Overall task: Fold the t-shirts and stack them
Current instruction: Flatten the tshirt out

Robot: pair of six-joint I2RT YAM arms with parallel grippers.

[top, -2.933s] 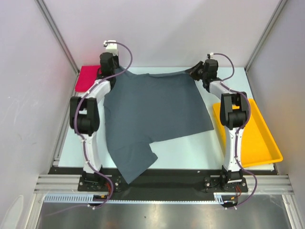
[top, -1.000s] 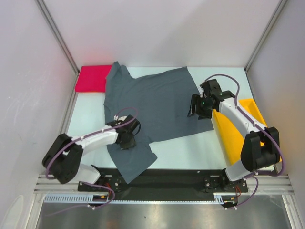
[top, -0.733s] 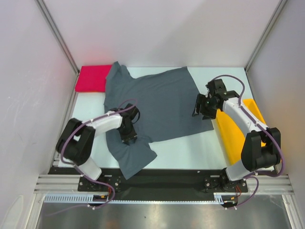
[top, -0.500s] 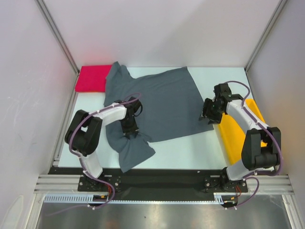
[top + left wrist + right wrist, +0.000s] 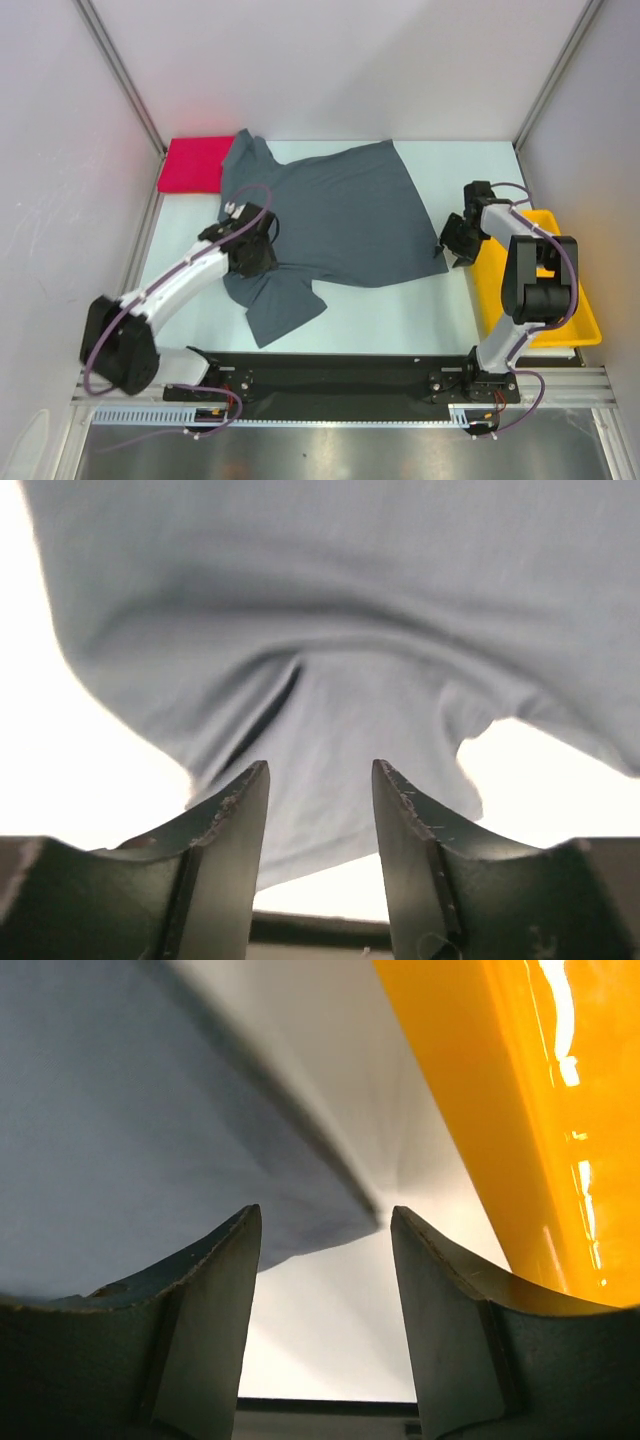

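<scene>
The slate-grey t-shirt (image 5: 335, 215) lies spread flat across the table, with one short sleeve (image 5: 280, 305) pointing toward the near edge. The pinkish-red t-shirt (image 5: 193, 165) sits folded at the back left corner, partly under the grey shirt's other sleeve. My left gripper (image 5: 258, 258) hovers open over the grey shirt where the near sleeve joins the body; in the left wrist view the grey cloth (image 5: 330, 680) fills much of the picture beyond the gripper (image 5: 320, 780). My right gripper (image 5: 452, 248) stands open at the shirt's near right corner (image 5: 300, 1210), nothing between its fingers (image 5: 215, 1290).
A yellow plastic tray (image 5: 578, 318) runs along the table's right edge, close beside the right gripper, and its wall (image 5: 470, 1110) shows in the right wrist view. White enclosure walls stand on the left, back and right. A black rail borders the near edge.
The left gripper opened and moved nearer, from the shirt's far left corner to over the near sleeve. The right gripper slid right and nearer, to the shirt's corner by the tray.
</scene>
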